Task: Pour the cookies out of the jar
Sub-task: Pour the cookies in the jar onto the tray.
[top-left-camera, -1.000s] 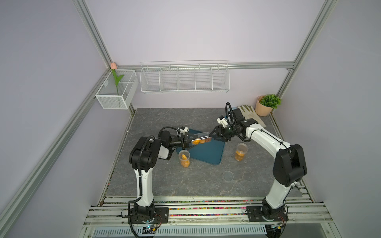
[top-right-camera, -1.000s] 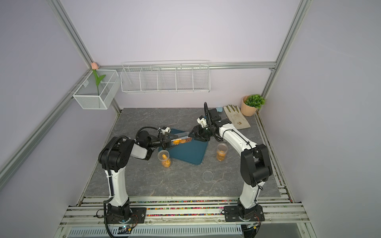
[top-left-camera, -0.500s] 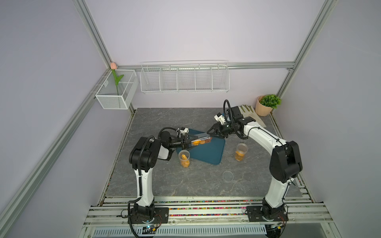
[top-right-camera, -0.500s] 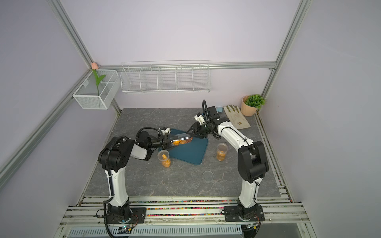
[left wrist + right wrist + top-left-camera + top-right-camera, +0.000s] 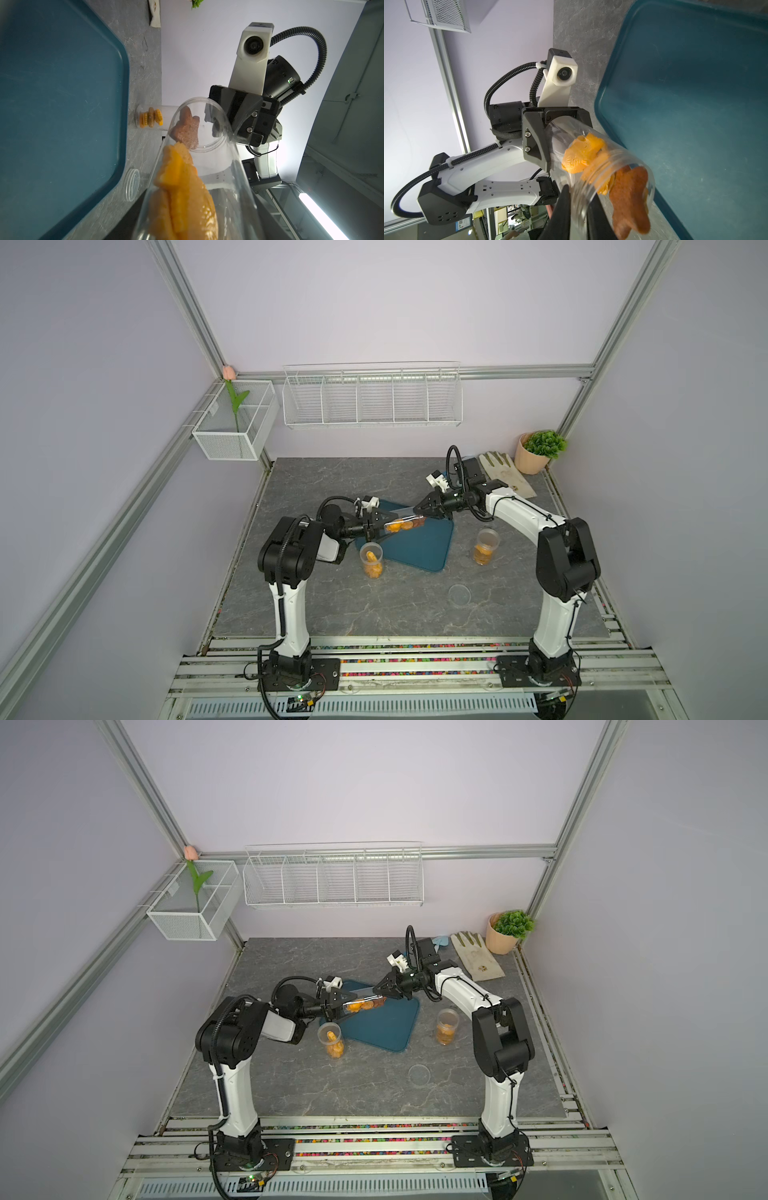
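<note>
The cookies (image 5: 402,525) lie inside the clear jar (image 5: 228,166), which is held on its side in the air over the edge of the teal tray (image 5: 428,547) on the worktop (image 5: 332,605). The left pincer (image 5: 380,526) is closed around the jar's bottom end. The right pincer (image 5: 419,512) is closed tight and pinches the rim of the open mouth, where a brown star (image 5: 629,199) sits.

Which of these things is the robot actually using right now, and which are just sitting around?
In use: held jar, lying sideways; cookies inside it; left gripper around its base; right gripper shut on its mouth end; teal tray beneath.
Lying about: jar by the left arm; jar by the right arm; loose lid; glove; potted plant; wire shelf; tulip in its mesh basket.
</note>
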`<action>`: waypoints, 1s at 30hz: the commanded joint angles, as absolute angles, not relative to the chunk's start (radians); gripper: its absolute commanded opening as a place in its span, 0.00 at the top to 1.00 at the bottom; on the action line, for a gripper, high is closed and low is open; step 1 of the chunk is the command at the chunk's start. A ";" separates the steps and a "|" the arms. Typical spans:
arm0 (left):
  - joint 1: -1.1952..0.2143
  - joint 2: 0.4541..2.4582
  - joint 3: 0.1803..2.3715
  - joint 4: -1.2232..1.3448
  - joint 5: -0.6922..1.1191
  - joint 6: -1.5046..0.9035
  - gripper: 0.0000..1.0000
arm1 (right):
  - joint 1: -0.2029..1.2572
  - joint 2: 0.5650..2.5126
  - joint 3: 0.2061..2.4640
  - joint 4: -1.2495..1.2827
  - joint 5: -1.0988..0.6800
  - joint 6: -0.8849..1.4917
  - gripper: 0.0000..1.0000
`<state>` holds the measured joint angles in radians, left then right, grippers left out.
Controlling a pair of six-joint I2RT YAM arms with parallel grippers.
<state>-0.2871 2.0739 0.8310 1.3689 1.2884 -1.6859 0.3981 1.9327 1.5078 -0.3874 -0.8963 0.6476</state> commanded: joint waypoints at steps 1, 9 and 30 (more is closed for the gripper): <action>-0.291 2.049 0.819 1.410 1.315 -1.716 0.52 | 0.401 1.930 1.478 -0.328 -0.938 0.668 0.93; -0.298 2.048 0.819 1.410 1.306 -1.724 0.00 | 0.392 1.901 1.407 -0.244 -0.969 0.699 0.93; -0.319 2.101 1.172 1.410 1.198 -1.933 0.01 | 0.330 1.817 1.349 -0.310 -0.940 0.664 0.93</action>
<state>-0.2920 2.1170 1.0466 1.2999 1.2274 -1.8126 0.3264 1.8179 1.3697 -0.2054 -0.9905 0.6796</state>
